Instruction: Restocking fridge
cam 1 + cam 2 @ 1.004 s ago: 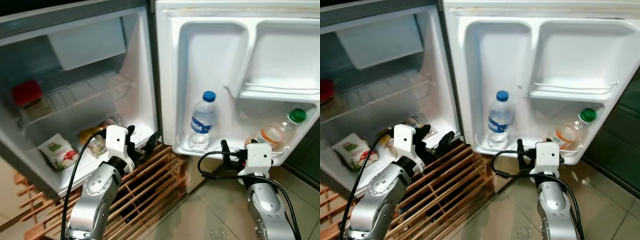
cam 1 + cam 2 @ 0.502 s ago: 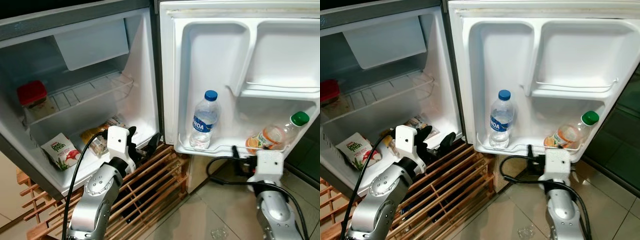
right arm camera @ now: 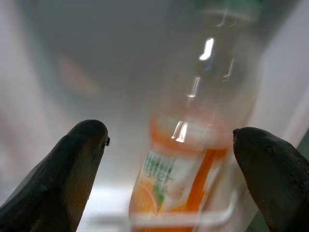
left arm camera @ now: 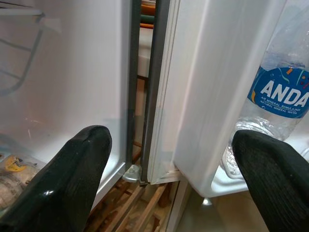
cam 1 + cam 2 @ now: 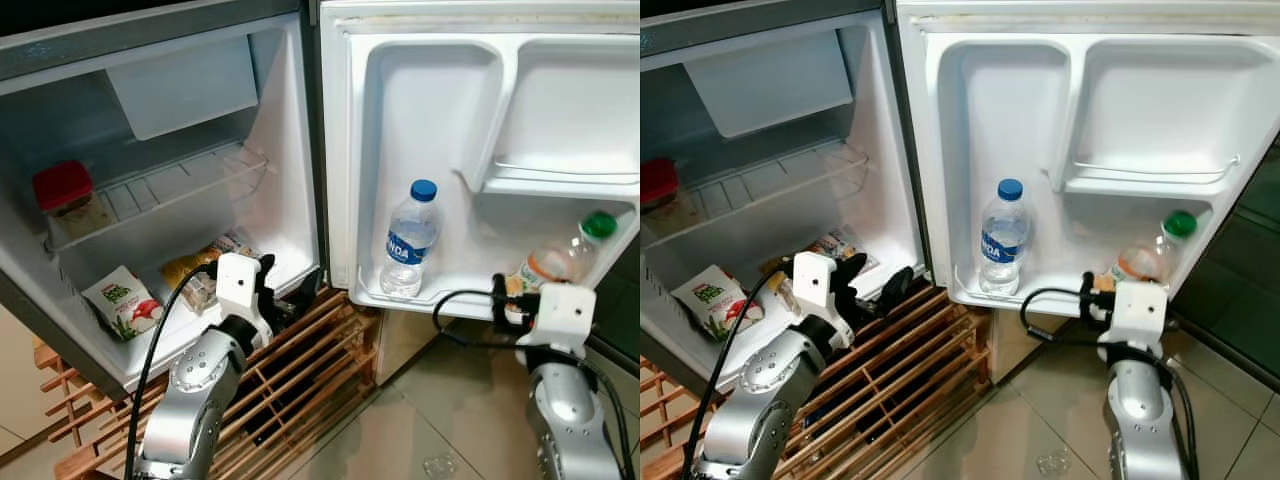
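Just ahead of the spread right pincer (image 3: pixel 169 169), the tilted orange juice bottle (image 3: pixel 186 159) needs centring before the fingers pinch it.

You see the orange bottle (image 3: pixel 188 159) only as a blur in the right wrist view, its label unreadable and its cap smeared. From the head, the right gripper (image 5: pixel 497 298) covers its lower part at the door shelf's (image 5: pixel 440 305) right end. The red-lidded jar (image 5: pixel 62 192) is cut by the right eye view's left edge.
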Controlling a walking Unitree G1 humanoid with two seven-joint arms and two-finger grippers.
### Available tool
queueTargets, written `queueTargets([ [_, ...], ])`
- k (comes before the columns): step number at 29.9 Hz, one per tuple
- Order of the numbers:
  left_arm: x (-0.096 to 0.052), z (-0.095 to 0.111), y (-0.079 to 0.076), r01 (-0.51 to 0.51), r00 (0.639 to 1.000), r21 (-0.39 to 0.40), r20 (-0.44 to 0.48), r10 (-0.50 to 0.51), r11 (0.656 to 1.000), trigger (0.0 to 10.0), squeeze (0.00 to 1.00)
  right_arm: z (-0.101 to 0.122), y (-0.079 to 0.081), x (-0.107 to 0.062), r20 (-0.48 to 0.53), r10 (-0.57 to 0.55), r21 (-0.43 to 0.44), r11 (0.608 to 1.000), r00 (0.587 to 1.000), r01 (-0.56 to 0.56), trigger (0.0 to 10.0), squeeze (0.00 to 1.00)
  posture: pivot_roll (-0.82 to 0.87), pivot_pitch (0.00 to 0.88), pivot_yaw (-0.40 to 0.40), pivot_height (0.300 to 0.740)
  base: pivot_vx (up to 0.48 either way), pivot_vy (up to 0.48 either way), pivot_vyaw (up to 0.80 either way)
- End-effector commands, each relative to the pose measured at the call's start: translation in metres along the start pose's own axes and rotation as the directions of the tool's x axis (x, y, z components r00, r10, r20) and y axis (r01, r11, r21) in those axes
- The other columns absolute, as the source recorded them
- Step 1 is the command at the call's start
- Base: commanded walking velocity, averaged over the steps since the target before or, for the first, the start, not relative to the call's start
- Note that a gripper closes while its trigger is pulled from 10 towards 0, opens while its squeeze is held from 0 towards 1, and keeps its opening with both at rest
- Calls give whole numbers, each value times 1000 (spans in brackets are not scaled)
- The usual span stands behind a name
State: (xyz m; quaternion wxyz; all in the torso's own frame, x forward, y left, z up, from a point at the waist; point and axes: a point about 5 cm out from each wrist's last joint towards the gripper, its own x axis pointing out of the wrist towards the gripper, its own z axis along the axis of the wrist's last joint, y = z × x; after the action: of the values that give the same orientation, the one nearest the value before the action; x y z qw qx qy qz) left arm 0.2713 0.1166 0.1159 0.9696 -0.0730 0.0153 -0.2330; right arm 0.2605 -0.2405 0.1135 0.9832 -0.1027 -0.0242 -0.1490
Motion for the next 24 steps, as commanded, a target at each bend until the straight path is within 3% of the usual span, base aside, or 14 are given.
queueTargets([
  [1, 1, -1, 1, 6, 1000, -2, -14, -6, 1000, 10000, 0, 2, -4, 7, 8, -20, -19, 1000, 1000, 20, 10000, 43, -233, 0, 107, 735, 0, 0, 0],
  [10, 1, -2, 0, 9, 1000, -4, -16, -9, 1000, 10000, 0, 8, 0, 21, 30, -10, -18, 1000, 1000, 11, 10000, 43, -222, 0, 101, 735, 0, 0, 0],
  [21, -2, -3, -1, 4, 1000, -6, -21, -4, 1000, 10000, 0, -2, 3, 5, -7, -33, -21, 999, 999, 33, 10000, 43, -220, 0, 97, 735, 0, 0, 0],
  [24, -2, -4, -1, 8, 1000, -3, -26, -8, 1000, 10000, 0, -1, 2, -9, -17, -39, -6, 999, 999, 39, 10000, 43, -232, 0, 94, 735, 0, 0, 0],
])
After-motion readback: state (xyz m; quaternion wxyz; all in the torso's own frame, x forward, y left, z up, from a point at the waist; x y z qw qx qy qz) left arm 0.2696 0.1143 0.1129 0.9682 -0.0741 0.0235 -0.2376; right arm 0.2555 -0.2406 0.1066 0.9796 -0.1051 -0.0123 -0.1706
